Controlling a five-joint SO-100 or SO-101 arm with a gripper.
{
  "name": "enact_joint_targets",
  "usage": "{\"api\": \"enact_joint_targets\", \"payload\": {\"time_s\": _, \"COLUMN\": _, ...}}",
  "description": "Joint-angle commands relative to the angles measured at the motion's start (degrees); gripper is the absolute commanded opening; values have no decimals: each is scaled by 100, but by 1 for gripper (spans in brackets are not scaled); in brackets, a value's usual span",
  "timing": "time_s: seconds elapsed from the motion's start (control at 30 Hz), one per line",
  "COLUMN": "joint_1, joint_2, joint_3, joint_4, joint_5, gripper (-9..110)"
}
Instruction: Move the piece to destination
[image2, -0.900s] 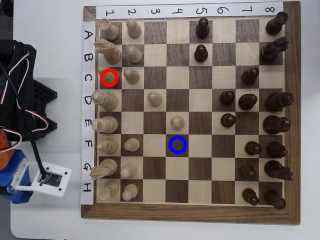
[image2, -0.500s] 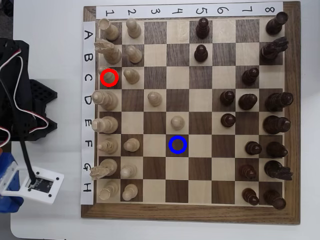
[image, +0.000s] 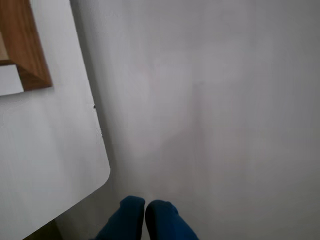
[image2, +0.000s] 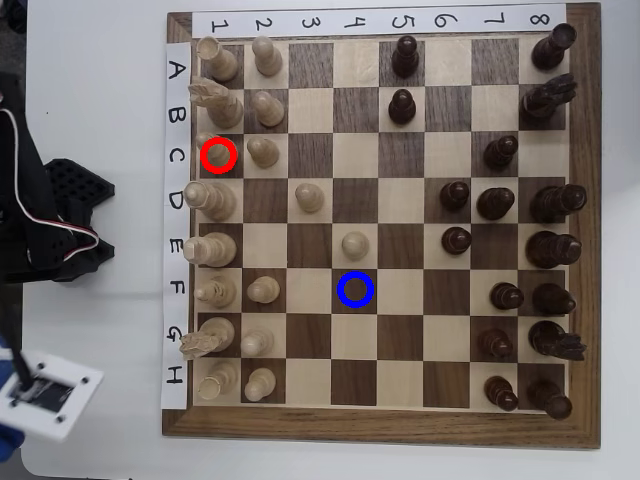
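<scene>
Gripper (image: 145, 212): two blue rounded plastic fingertips (image: 127, 212). Arm (image2: 40, 225) behind it black, ribbed base, white and red cables, white square camera mount (image2: 50, 393) with screws.

Hobby robotics desk, wooden chessboard (image2: 383, 428) with hand-labelled paper strips, black arm base (image2: 45, 225) and loose wiring stood on white table (image2: 100, 130)

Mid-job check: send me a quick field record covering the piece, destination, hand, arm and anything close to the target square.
piece: pale piece, ringed red, row C, column 1
destination: dark square, ringed blue, row F, column 4, empty
nearest neighbour: pale pawn on the adjacent square, row E, same column
hand: hand has fingertips together and holds nothing, seen beyond the table corner in the wrist view
arm: arm is left of the board in the overhead view, not over any square
</scene>
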Motion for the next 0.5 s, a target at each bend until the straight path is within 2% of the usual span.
{"api": "enact_joint_targets", "payload": {"time_s": 0.0, "joint_1": -501, "joint_2": -1169, "joint_3": -2830, "joint_4": 79, "joint_5": 1081, "gripper": 0}}
{"api": "enact_joint_targets", "payload": {"time_s": 0.2, "joint_1": -914, "joint_2": -1907, "joint_3": -4184, "joint_4": -44, "joint_5": 2162, "gripper": 0}}
{"api": "enact_joint_targets", "payload": {"time_s": 0.47, "joint_1": -1529, "joint_2": -2883, "joint_3": -6398, "joint_4": 782, "joint_5": 3261, "gripper": 0}}
